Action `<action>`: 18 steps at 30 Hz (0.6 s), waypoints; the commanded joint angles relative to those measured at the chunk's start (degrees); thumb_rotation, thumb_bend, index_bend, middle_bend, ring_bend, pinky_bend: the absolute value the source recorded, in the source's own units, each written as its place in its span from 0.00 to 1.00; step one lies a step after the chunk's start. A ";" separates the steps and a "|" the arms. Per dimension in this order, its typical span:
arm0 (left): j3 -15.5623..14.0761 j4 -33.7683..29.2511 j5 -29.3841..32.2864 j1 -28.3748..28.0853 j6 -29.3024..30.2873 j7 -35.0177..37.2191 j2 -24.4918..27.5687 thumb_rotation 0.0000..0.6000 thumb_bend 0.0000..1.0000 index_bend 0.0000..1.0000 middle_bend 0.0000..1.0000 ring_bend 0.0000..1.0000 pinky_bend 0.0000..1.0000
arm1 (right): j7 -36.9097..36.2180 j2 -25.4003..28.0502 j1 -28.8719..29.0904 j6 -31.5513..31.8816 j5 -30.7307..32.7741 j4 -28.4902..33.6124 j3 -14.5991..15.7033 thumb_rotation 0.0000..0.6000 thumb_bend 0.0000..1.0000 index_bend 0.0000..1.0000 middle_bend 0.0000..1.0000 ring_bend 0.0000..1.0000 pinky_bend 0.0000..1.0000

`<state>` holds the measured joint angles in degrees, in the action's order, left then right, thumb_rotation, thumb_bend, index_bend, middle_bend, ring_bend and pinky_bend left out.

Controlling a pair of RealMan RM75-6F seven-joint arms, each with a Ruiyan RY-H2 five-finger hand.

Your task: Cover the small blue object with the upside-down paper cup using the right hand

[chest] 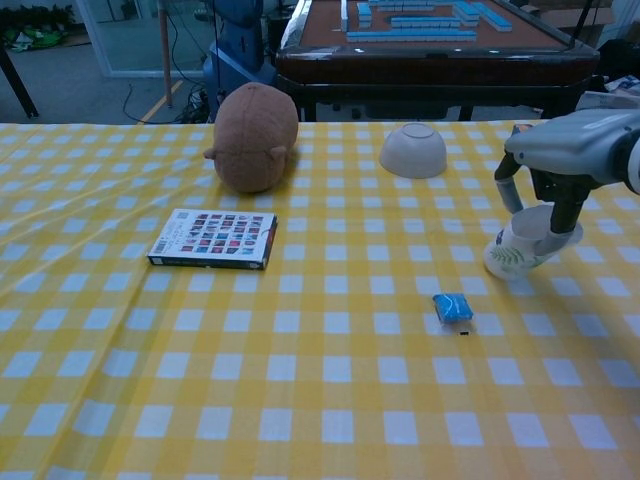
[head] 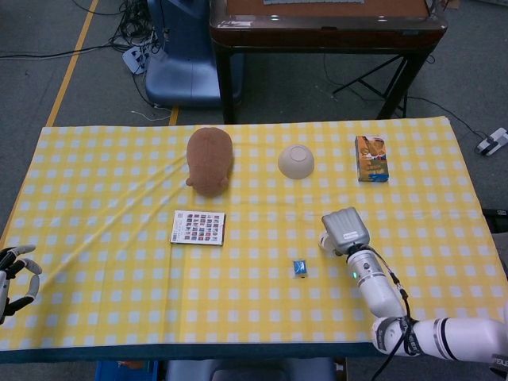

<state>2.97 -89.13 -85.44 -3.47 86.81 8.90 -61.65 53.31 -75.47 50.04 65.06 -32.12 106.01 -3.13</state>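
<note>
While your right hand (chest: 560,165) sits over the paper cup (chest: 522,245) right of the middle of the surface (chest: 300,380), its fingers (chest: 508,190) reach down on both sides of the cup wall and grip it. You will see in the chest view that the cup is tilted, its printed side low against the checked cloth. The small blue object (chest: 452,307) lies uncovered on the cloth, near the cup and to its front left, apart from it. In the head view your right hand (head: 346,230) hides most of the cup, and the blue object (head: 300,268) sits just left of the forearm.

Your left hand (head: 14,274) rests at the near left edge with its fingers apart and holding nothing.

Further back stand a brown plush toy (chest: 255,122), an upturned bowl (chest: 413,150), a small box (head: 371,158) and a flat card pack (chest: 213,238).
</note>
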 commanded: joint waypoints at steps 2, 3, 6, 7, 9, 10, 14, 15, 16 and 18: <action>-0.04 -0.05 -0.03 -0.01 -0.07 -0.04 0.03 1.00 0.49 0.64 0.27 0.20 0.47 | -6.79 1.15 -2.18 -1.28 -2.62 -0.21 -0.85 1.00 0.00 0.55 1.00 1.00 1.00; -0.05 -0.05 -0.04 -0.02 -0.10 -0.09 0.03 1.00 0.49 0.64 0.27 0.20 0.47 | -9.21 1.61 -2.89 -1.83 -3.44 -0.13 -1.27 1.00 0.00 0.56 1.00 1.00 1.00; -0.14 -0.08 -0.12 -0.08 -0.29 -0.22 0.04 1.00 0.49 0.64 0.27 0.20 0.47 | -19.24 3.50 -5.85 -4.80 -6.84 -0.13 -2.73 1.00 0.00 0.56 1.00 1.00 1.00; -0.16 -0.10 -0.11 -0.12 -0.39 -0.31 0.05 1.00 0.49 0.64 0.27 0.20 0.47 | -23.68 4.23 -7.14 -6.31 -8.54 -0.53 -3.24 1.00 0.00 0.56 1.00 1.00 1.00; -0.19 -0.16 -0.10 -0.15 -0.49 -0.45 0.05 1.00 0.49 0.64 0.27 0.20 0.47 | -30.44 4.96 -9.13 -8.46 -11.56 -1.75 -3.87 1.00 0.00 0.56 1.00 1.00 1.00; -0.20 -0.19 -0.10 -0.17 -0.54 -0.55 0.04 1.00 0.49 0.64 0.27 0.20 0.47 | -34.98 5.12 -10.49 -9.72 -13.85 -2.91 -4.20 1.00 0.00 0.56 1.00 1.00 1.00; -0.28 -0.30 -0.11 -0.22 -0.69 -1.03 -0.02 1.00 0.49 0.64 0.27 0.20 0.47 | -51.10 4.05 -14.94 -12.64 -22.51 -7.58 -5.24 1.00 0.00 0.56 1.00 1.00 1.00; -0.30 -0.35 -0.09 -0.24 -0.75 -1.17 -0.03 1.00 0.49 0.64 0.27 0.20 0.47 | -55.27 3.73 -15.87 -13.25 -24.28 -8.59 -5.65 1.00 0.00 0.56 1.00 1.00 1.00; -0.32 -0.38 -0.07 -0.25 -0.82 -1.27 -0.04 1.00 0.49 0.64 0.27 0.20 0.47 | -59.41 3.39 -16.75 -13.73 -25.96 -9.59 -6.10 1.00 0.00 0.56 1.00 1.00 1.00; -0.35 -0.44 -0.04 -0.30 -0.96 -1.44 -0.03 1.00 0.49 0.64 0.27 0.20 0.47 | -68.05 2.63 -18.48 -14.46 -29.37 -11.87 -6.95 1.00 0.00 0.55 1.00 1.00 1.00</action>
<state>2.62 -89.57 -85.48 -3.79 85.82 7.44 -61.68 2.21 -72.10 37.50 54.80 -51.55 99.93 -7.64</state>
